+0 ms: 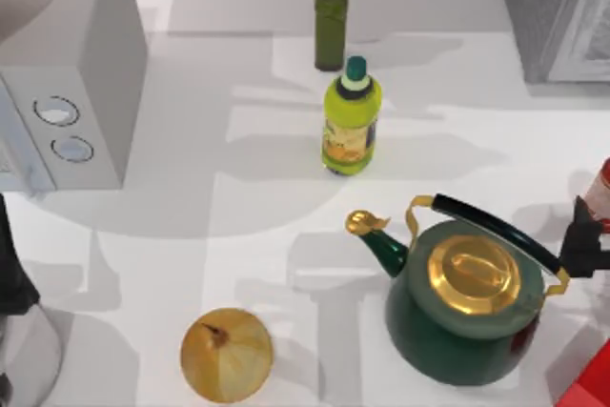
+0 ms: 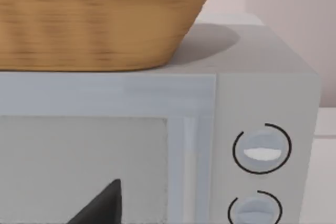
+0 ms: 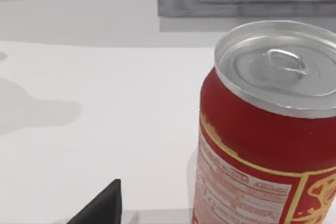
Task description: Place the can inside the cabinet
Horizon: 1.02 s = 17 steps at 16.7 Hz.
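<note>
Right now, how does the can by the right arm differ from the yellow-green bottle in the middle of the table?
The can is red with a flat silver lid; the yellow-green bottle has a teal cap on a narrow neck. In the top view the can sits at the table's right edge beside the right gripper, while the bottle stands free at mid-table. Both are upright and carry printed labels.

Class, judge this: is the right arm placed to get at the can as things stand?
Probably yes. The right claw sits at the table's right edge beside the can, which fills its wrist view close up. The kettle stands left, not between them.
</note>
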{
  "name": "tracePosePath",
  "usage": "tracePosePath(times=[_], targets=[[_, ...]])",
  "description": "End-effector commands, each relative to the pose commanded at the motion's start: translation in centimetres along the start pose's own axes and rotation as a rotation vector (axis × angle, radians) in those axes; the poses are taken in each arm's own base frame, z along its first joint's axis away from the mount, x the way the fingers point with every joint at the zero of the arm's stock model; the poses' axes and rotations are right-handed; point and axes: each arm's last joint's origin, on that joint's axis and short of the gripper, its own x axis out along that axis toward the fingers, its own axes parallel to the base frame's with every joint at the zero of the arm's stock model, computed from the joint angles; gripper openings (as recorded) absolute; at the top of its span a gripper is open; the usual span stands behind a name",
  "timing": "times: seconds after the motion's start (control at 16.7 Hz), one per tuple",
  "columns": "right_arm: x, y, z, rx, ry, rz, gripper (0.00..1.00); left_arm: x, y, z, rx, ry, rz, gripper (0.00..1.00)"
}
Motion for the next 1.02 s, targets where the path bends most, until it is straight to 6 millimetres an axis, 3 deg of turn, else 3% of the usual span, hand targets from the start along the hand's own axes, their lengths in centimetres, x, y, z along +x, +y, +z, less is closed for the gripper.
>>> tracePosePath(times=[0.42,0.72,1.02], targets=[[4.8,0.1,-0.2,-0.001,0.002,0.004,1.00,0.0,0.0,0.0,0.000,0.000,0.000,1.00],[5.2,0.1,-0.4,-0.002,0.002,0.005,1.00,0.0,0.0,0.0,0.000,0.000,0.000,1.00],[5.2,0.1,-0.4,-0.002,0.002,0.005,0.62,0.0,0.0,0.0,0.000,0.000,0.000,1.00]])
